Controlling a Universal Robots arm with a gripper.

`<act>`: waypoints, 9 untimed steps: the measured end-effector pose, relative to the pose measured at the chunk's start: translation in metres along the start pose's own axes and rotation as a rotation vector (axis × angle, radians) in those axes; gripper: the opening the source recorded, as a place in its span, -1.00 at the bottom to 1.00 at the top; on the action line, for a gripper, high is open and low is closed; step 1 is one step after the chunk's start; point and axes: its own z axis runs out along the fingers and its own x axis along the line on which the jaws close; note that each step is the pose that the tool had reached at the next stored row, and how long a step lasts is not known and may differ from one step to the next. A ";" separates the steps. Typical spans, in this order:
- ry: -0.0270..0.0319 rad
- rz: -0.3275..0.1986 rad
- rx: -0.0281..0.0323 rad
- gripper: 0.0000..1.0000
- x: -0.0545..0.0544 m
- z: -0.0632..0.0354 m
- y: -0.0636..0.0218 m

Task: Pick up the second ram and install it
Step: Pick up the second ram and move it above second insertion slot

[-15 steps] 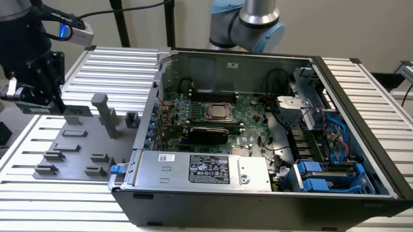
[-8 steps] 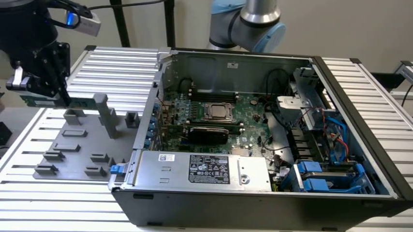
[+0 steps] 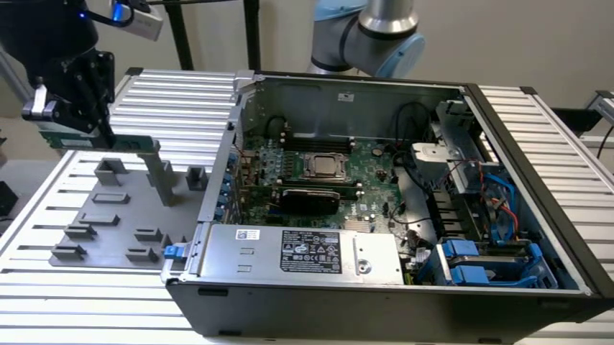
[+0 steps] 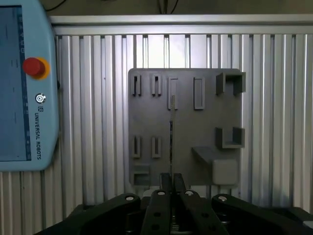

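**Second ram held over the holder plate**
The pincer (image 3: 91,133) (image 4: 171,182) is pinching the second ram (image 3: 129,144) (image 4: 170,139), a green stick held level over the grey holder plate (image 3: 125,215) on the slatted tabletop (image 3: 57,287). This is towards the exterior view's left of the open computer case (image 3: 384,309).

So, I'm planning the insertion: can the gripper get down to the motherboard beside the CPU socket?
Probably yes. The case lies open upward and nothing covers the motherboard around the CPU socket. The gripper, shut on the second ram, hangs over the grey holder plate, outside the case.
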 end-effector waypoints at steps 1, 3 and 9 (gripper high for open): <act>-0.0004 0.000 0.0000 -0.73 -0.001 -0.0014 -0.0025; -0.0010 0.000 0.0000 -0.73 -0.002 -0.0040 -0.0076; -0.0026 0.000 -0.0001 -0.73 -0.006 -0.0113 -0.0238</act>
